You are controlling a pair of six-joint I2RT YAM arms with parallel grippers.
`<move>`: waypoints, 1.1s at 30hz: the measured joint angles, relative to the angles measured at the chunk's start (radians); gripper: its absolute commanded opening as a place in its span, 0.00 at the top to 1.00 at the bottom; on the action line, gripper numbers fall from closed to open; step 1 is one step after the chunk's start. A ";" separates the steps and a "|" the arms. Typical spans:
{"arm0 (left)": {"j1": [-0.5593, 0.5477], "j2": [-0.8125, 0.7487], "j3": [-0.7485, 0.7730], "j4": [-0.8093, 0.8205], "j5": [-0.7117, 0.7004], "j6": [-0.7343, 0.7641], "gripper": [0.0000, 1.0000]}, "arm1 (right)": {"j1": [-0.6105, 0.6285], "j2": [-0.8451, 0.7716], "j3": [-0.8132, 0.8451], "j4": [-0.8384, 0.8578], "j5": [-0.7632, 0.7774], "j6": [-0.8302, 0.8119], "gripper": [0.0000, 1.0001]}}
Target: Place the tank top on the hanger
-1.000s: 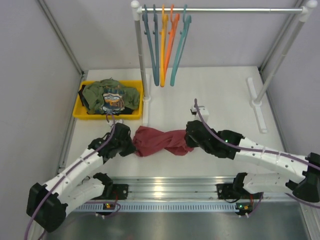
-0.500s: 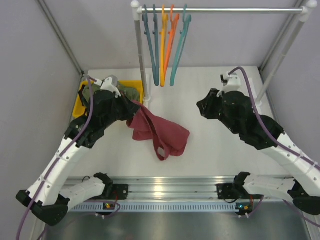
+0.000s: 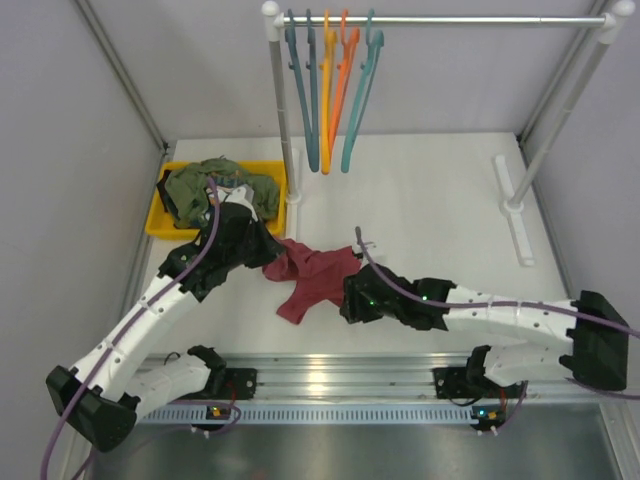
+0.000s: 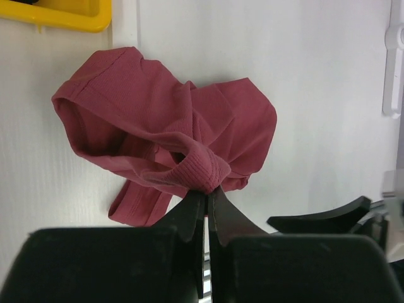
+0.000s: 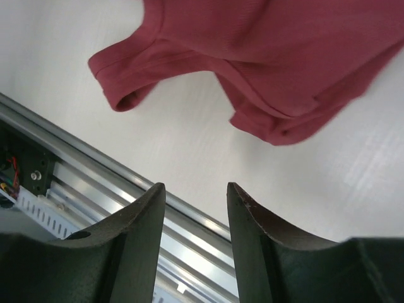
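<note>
Found the right claw (image 5: 192,189) spread wide and empty, low over the counter (image 5: 183,136); saw the tank top (image 5: 278,50) lying just ahead of its tips, near but untouched; traced the cloth's long axis slanting away from there to the left claw (image 4: 206,191), clamped tight on a bunched fold; judged the loose strap end an easier reach for the right arm; spotted the hanger (image 3: 358,100) well beyond both claws, hooked on the rail (image 3: 440,19).

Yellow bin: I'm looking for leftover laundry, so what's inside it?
An olive-green garment fills the yellow bin. The left arm covers its near right corner; anything beneath the garment is hidden.
</note>
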 measured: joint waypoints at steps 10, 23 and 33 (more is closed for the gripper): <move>0.000 -0.001 -0.021 0.016 -0.032 0.011 1.00 | 0.138 0.392 0.120 0.256 0.064 0.096 0.46; 0.000 -0.011 -0.071 0.023 -0.085 0.020 1.00 | 0.152 0.601 0.228 0.384 0.115 0.171 0.46; 0.007 -0.011 -0.072 0.024 -0.097 0.035 1.00 | 0.152 0.665 0.246 0.366 0.166 0.185 1.00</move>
